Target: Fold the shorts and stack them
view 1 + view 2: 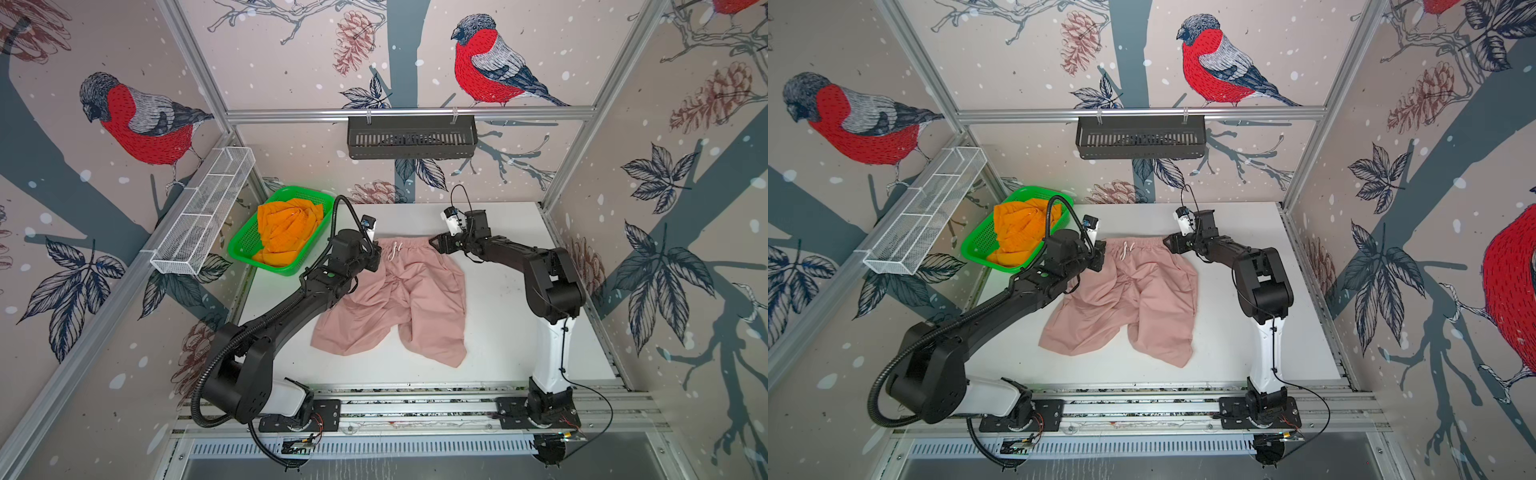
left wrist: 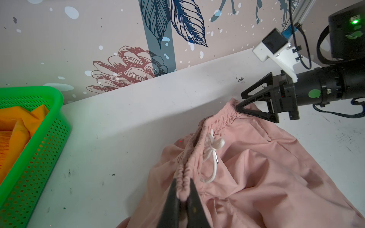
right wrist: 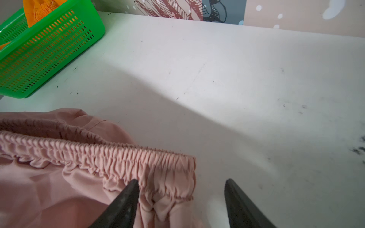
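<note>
The dusty pink shorts [image 1: 407, 299] [image 1: 1133, 299] lie spread on the white table, waistband toward the back wall, with the white drawstring [image 2: 213, 146] on top. My left gripper [image 1: 376, 257] [image 2: 182, 189] is shut on the left end of the gathered waistband. At the waistband's right end my right gripper [image 1: 434, 243] [image 3: 182, 181] stands open, and the corner of the band lies between its fingers [image 3: 126, 197] without being pinched. The orange shorts [image 1: 286, 232] [image 1: 1017, 228] sit crumpled in the green basket [image 1: 282, 272] at the back left.
A white wire rack [image 1: 203, 212] hangs on the left wall and a black slotted shelf [image 1: 411, 137] on the back wall. Bare table [image 1: 498, 291] lies right of the pink shorts. The left arm's wrist overlaps the upper left side of the pink shorts.
</note>
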You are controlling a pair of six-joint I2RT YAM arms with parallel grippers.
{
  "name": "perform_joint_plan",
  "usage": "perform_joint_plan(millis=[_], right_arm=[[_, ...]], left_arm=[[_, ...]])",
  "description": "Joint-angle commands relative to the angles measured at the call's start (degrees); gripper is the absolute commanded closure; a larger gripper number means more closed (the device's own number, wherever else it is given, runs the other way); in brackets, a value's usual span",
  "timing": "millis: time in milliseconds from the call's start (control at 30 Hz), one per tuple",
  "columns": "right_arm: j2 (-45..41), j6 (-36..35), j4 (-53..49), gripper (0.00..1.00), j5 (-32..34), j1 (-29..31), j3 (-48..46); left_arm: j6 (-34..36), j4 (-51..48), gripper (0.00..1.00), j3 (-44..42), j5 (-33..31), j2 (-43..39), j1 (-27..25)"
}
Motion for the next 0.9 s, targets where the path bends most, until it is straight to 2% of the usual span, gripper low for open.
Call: perform_joint_plan(millis=[0, 167, 333, 367, 567, 700, 867], right_arm=[[2.5, -0.1, -1.9, 0.38, -5.5, 0.6, 3.4], [2.9, 1.1, -2.4, 0.50, -8.6, 0.6, 3.5], [-0.2, 1.8, -3.3, 0.93, -11.8, 0.2, 2.2], [-1.8, 2.1, -3.3, 0.97, -11.6, 0.2, 1.7], [-15.7, 2.7, -3.1, 0.99, -6.5, 0.0, -3.0], [-26.2, 2.7, -2.6, 0.99, -2.1, -0.1, -6.4], [-38.4, 2.2, -3.9, 0.99, 1.2, -0.1, -6.5]], left_arm=[[0.8, 2.7, 1.00, 0.1, -0.4, -0.4, 0.0], [0.8, 2.6, 1.00, 0.5, -1.6, -1.5, 0.0], [1.0, 1.5, 1.00, 2.0, -1.4, -2.8, 0.0], [1.0, 1.2, 1.00, 2.4, -1.5, -3.3, 0.0], [0.8, -3.6, 1.00, 6.9, -1.1, -6.0, 0.0], [1.0, -7.3, 1.00, 11.0, 1.5, -9.0, 0.0], [3.2, -14.1, 1.00, 20.4, 11.2, -11.2, -0.3]])
